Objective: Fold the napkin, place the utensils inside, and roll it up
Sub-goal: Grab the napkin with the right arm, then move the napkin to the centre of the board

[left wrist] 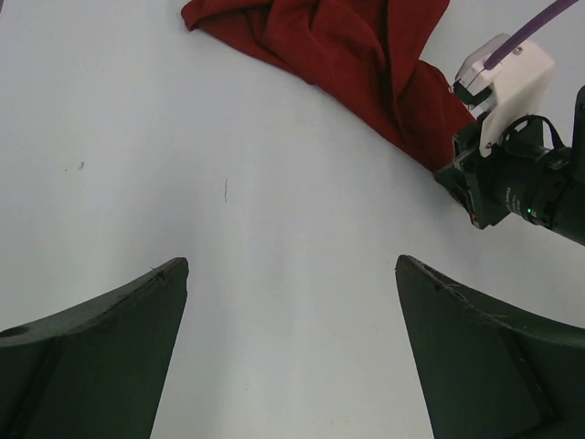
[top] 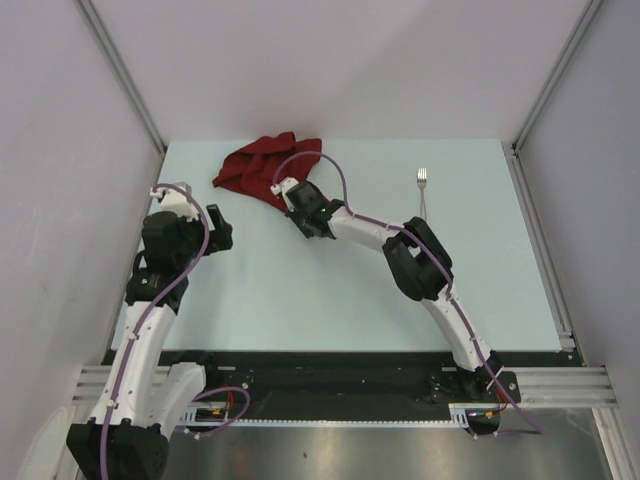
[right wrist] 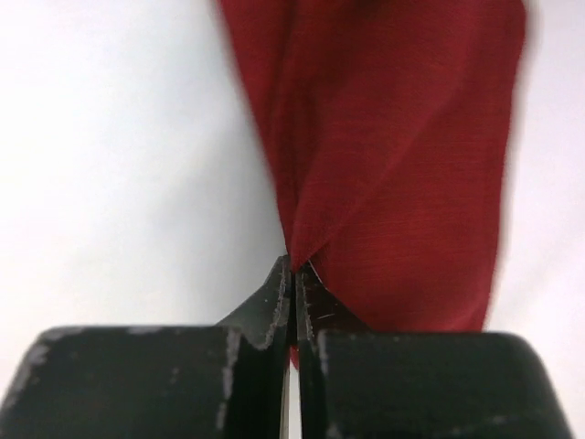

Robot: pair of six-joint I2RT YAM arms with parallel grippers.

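A pale surface (top: 300, 300) carries the napkin (top: 262, 165), crumpled at the far edge left of centre, and the fork (top: 422, 185), lying far right. The right jaws are pinched shut on the napkin's near edge. The left jaws stand wide open and empty at the left.

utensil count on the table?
1: a fork at the far right of the table, clear of the crumpled napkin. Others could hide under it.
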